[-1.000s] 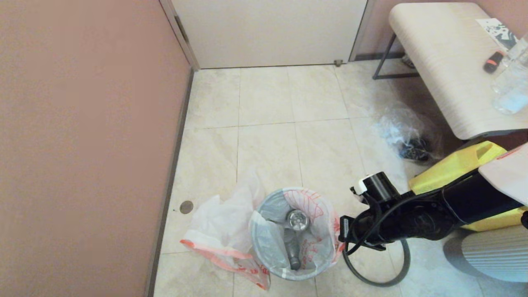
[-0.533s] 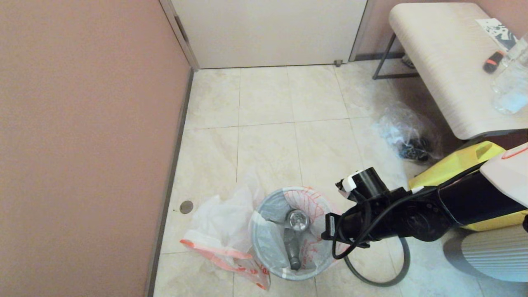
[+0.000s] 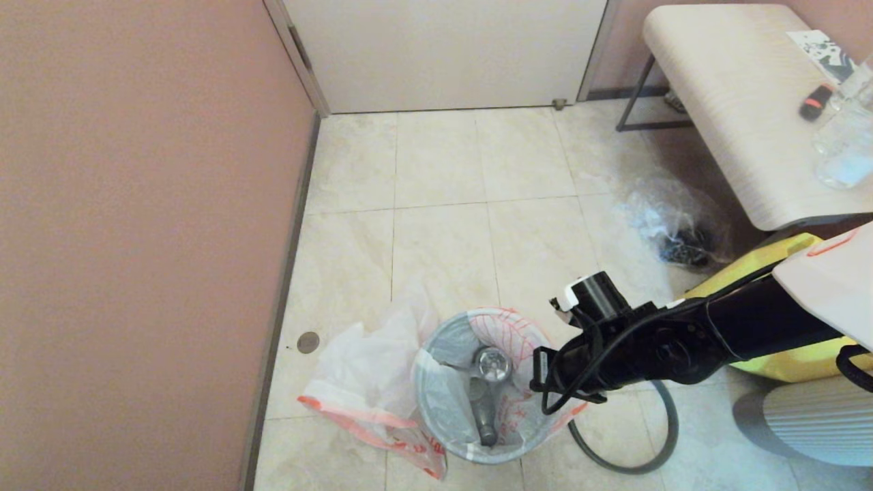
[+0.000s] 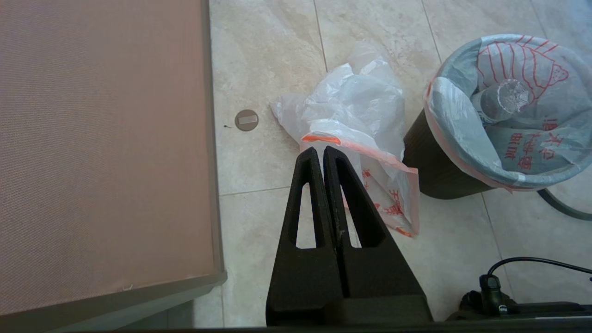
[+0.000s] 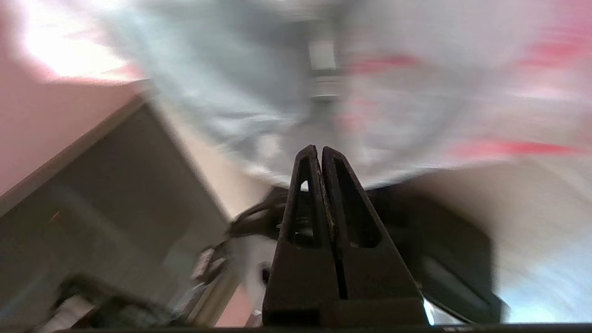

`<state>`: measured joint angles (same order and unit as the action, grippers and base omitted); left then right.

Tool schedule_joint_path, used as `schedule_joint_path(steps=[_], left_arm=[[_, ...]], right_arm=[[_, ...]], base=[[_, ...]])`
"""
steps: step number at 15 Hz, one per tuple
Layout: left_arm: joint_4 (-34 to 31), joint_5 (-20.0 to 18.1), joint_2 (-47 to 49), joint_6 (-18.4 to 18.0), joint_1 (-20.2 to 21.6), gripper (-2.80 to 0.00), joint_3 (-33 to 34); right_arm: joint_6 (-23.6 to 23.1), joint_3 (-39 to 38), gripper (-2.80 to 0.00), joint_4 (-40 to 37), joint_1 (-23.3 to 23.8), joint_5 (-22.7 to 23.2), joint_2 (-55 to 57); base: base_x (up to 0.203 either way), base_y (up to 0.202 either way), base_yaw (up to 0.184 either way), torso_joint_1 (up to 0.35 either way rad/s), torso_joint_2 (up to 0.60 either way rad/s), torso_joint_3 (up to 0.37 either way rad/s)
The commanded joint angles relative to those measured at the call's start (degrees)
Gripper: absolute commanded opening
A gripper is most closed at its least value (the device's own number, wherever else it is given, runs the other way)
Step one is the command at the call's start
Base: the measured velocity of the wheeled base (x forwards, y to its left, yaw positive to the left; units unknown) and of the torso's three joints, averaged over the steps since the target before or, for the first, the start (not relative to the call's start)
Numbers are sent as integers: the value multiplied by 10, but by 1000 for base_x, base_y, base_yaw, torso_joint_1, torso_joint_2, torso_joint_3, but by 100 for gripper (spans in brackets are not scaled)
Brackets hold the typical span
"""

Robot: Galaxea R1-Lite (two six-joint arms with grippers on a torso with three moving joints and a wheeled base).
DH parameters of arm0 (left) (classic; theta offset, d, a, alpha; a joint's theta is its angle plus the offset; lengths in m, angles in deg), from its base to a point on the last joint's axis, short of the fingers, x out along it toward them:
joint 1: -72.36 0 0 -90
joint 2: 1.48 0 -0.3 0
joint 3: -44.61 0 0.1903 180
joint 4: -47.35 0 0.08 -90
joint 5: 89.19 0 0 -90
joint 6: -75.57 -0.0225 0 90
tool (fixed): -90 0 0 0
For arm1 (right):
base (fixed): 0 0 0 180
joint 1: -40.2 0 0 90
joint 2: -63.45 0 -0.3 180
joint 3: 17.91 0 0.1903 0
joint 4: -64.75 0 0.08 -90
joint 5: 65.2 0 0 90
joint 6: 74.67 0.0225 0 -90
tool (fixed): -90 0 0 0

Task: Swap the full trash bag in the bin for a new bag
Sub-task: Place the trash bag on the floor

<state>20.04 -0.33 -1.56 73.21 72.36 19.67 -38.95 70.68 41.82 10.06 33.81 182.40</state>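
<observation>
Head view: right arm (image 3: pixel 682 344) over bin (image 3: pixel 436 416) | hoop (image 3: pixel 655 447) beside | spare bag (image 3: pixel 361 389) left

The right arm (image 3: pixel 716 334) reaches in from the right side of the head view, stretched nearly level, wrist tipped down. The right gripper (image 5: pixel 319 155) has its fingers pressed together — nothing between them. The left gripper (image 4: pixel 320 155) hangs likewise closed and empty.
</observation>
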Motion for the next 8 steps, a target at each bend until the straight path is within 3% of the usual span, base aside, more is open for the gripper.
schedule_joint_path(steps=[1, 4, 6, 7, 8], left_arm=[[0, 0, 1, 0, 0, -280, 0], [0, 0, 1, 0, 0, -280, 0], [-1, 0, 0, 0, 0, -280, 0], [-1, 0, 1, 0, 0, -280, 0], [0, 0, 0, 0, 0, -280, 0]], right_arm=[[2, -29, -280, 1, 15, -35, -2], [1, -107, -280, 9, 28, -101, -29], [-3, -130, -280, 58, 42, -120, -36], [-3, -132, 0, 64, 46, -127, -41], [-2, -137, 0, 64, 48, -130, -45]], base=[[0, 0, 0, 0, 0, 0], [0, 0, 0, 0, 0, 0], [0, 0, 0, 0, 0, 0], [0, 0, 0, 0, 0, 0], [0, 0, 0, 0, 0, 0]])
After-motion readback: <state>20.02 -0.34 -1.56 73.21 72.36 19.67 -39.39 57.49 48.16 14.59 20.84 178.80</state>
